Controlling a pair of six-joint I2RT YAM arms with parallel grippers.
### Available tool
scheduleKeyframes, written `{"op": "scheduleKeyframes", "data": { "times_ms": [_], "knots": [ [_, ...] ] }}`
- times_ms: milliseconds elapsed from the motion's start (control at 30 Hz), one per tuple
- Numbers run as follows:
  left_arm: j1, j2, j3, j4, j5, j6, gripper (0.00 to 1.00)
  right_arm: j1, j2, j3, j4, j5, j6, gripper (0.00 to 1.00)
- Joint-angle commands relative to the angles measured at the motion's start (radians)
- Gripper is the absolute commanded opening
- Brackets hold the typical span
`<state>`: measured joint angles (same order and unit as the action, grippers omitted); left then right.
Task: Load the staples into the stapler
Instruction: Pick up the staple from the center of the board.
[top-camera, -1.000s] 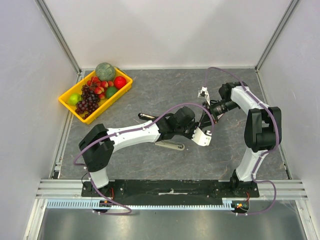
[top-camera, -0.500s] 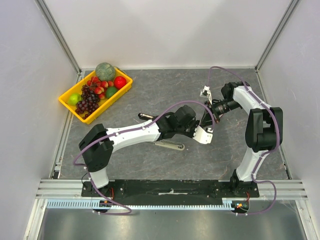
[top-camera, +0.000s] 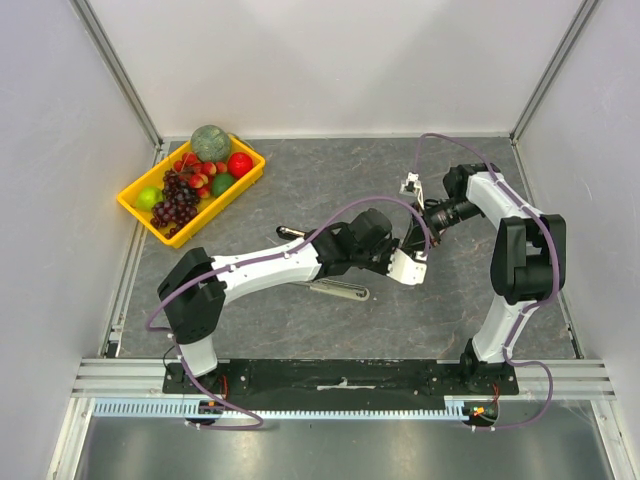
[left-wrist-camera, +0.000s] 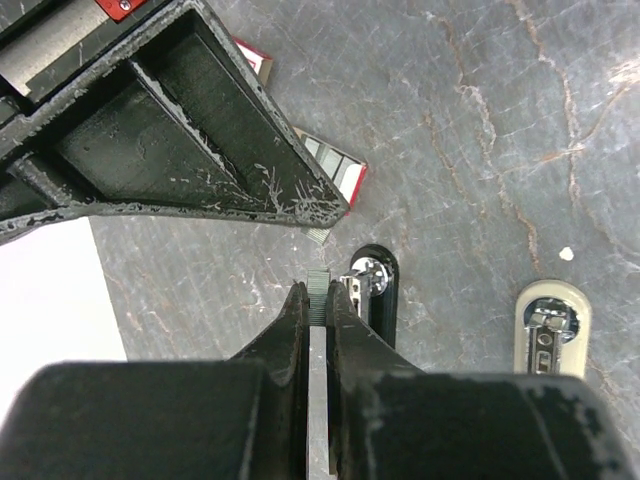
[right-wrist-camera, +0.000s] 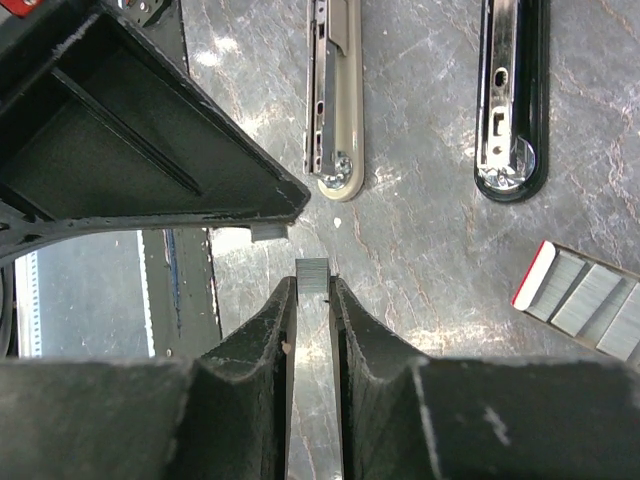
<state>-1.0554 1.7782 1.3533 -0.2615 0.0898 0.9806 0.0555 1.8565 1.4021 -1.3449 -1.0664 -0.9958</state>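
The left wrist view shows the left gripper (left-wrist-camera: 318, 296) with its jaws nearly closed, pinching a thin grey metal strip of staples (left-wrist-camera: 318, 280) that stands up between the fingertips. Past it lie the rounded ends of a black stapler (left-wrist-camera: 375, 283) and a beige stapler (left-wrist-camera: 548, 325), and a flat white-and-red cardboard staple box (left-wrist-camera: 338, 172) that is half hidden behind the other arm's black finger.

The right wrist view looks the opposite way. The right gripper (right-wrist-camera: 312, 292) is likewise closed down on a grey strip of staples (right-wrist-camera: 312, 270). I cannot tell whether it is the same strip the left holds or a second one. Only this view shows both staplers at length, lying apart and roughly parallel with their metal channels facing up. It also shows the box's grey tray, with strips lying in it.

From the top external view the two grippers meet tip to tip right of centre, above the table. The strip and the box cannot be made out, and the staplers are partly covered by the left arm. This view alone shows a yellow plastic tray (top-camera: 238, 187) of fruit at the far left corner.

The table (top-camera: 300, 190) is dark grey with pale marbled veins. Plain white walls (top-camera: 330, 60) enclose it on three sides, with aluminium posts at the corners and a rail along the near edge.
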Motion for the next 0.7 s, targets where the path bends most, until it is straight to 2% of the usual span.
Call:
{"op": "scheduleKeyframes", "data": {
  "times_ms": [0,133,200,400,667],
  "knots": [
    [0.018,-0.014,0.05,-0.05,0.062,-0.117,0.05,-0.025,-0.022,0.006,-0.03,0.061,0.101,0.24],
    [0.075,-0.046,0.033,-0.096,0.146,-0.207,0.05,-0.029,-0.089,-0.122,0.259,0.265,0.325,0.24],
    [0.097,-0.057,0.023,-0.117,0.183,-0.262,0.05,-0.029,-0.105,-0.158,0.312,0.385,0.376,0.24],
    [0.195,-0.051,0.032,-0.203,0.344,-0.37,0.05,-0.029,-0.155,-0.284,0.441,0.641,0.411,0.24],
    [0.27,-0.069,0.059,-0.258,0.586,-0.503,0.05,-0.025,-0.221,-0.396,0.543,0.829,0.414,0.25]
  ]
}}
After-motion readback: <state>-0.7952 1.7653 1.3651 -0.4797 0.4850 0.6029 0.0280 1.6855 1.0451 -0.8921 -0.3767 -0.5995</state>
